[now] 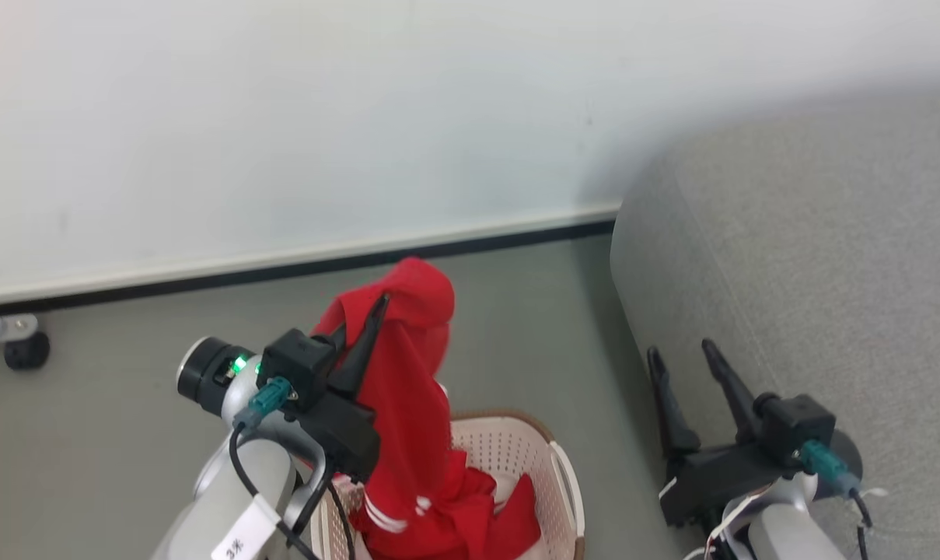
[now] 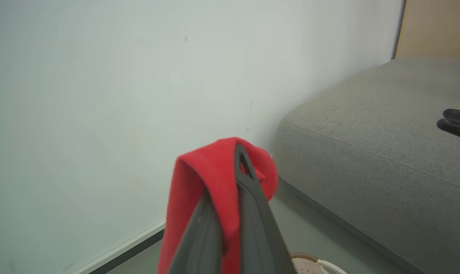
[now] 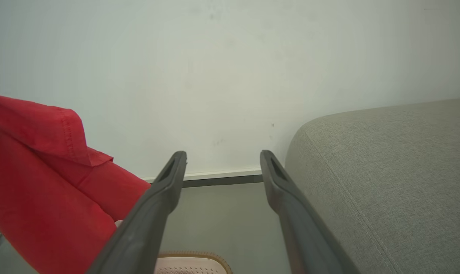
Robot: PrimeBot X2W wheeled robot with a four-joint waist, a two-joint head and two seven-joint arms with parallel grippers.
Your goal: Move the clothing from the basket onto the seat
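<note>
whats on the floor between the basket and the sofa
Nothing: in the head view a bare strip of floor separates the basket from the sofa. The open right gripper hangs by the sofa's side.

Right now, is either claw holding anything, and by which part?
Left claw is shut on a fold of the red garment, which hangs down into the basket. Right claw is open, empty.

Lower left: pale grey forearm (image 1: 263, 467), looping black cable (image 1: 232, 459), teal connector (image 1: 270, 397), green light (image 1: 240, 363), white printed tag (image 1: 240, 540). Lower right – right gripper (image 1: 681, 350), long tapered dark fingers (image 1: 726, 385), black wrist block (image 1: 796, 424), second teal plug (image 1: 823, 463).
</note>
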